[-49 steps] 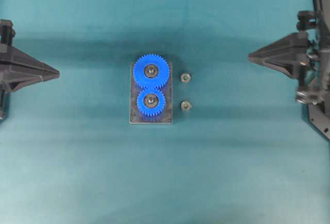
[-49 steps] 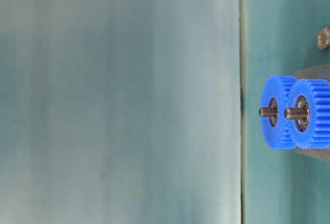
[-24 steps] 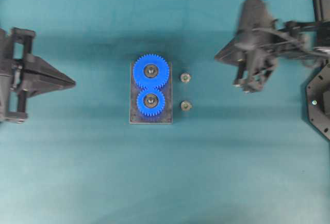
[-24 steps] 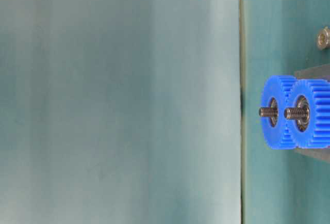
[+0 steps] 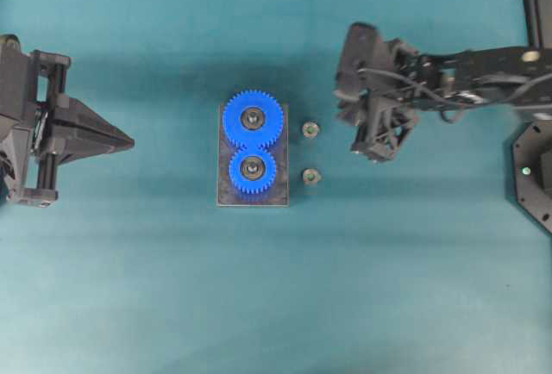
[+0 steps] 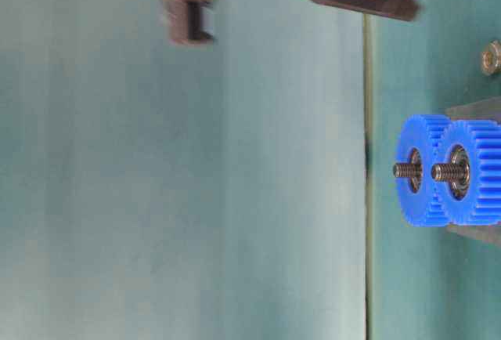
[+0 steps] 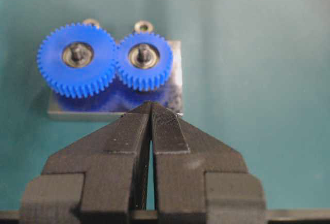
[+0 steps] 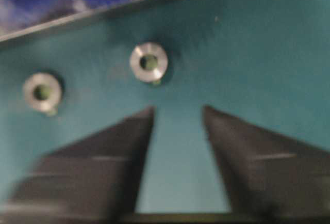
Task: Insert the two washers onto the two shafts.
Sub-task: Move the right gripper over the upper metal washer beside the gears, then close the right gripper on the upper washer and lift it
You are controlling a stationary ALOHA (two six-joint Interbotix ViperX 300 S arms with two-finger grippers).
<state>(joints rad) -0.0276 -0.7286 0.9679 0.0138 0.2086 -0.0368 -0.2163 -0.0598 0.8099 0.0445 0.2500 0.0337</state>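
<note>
right gripper (image 8: 178, 111): fingers (image 8: 116, 146) parted, a clear gap between the tips, nothing held. seen from its own wrist camera, one washer (image 8: 148, 62) lies on the tabletop (image 8: 268, 53) just past the tips, toward 11 o'clock of the gap; not touching. picture blurred, so the fine distance cannot be told.

second washer (image 8: 42, 91): flat on the tabletop, at 9 o'clock of the first in that view, well apart from the fingers.

left gripper (image 7: 151, 111): fingers (image 7: 126, 131) pressed together tip to tip, holding nothing; pointed at the near edge of the base plate (image 7: 175, 77), short of it.

gear assembly, overhead view: larger blue gear (image 5: 254, 119) at 12 o'clock, smaller blue gear (image 5: 252, 170) at 6 o'clock, teeth meshed, both seated on the grey plate. each carries a threaded shaft; the table-level view shows both shaft ends (image 6: 405, 170) standing bare above the gear faces, no washer on either.

washers, overhead view: one (image 5: 310, 129) at 3 o'clock of the larger gear, the other (image 5: 311, 177) at 3 o'clock of the smaller gear, both just beside the plate, on the cloth. right gripper at 3 o'clock of the pair, near, above the tabletop.

status, as judged: nothing of the task is completed. gears appear already mounted. remaining: close on a washer, lift it, carry it over a shaft, thread it down. the present step reads as the approach to the pick, most likely the washer nearest the open fingers.
</note>
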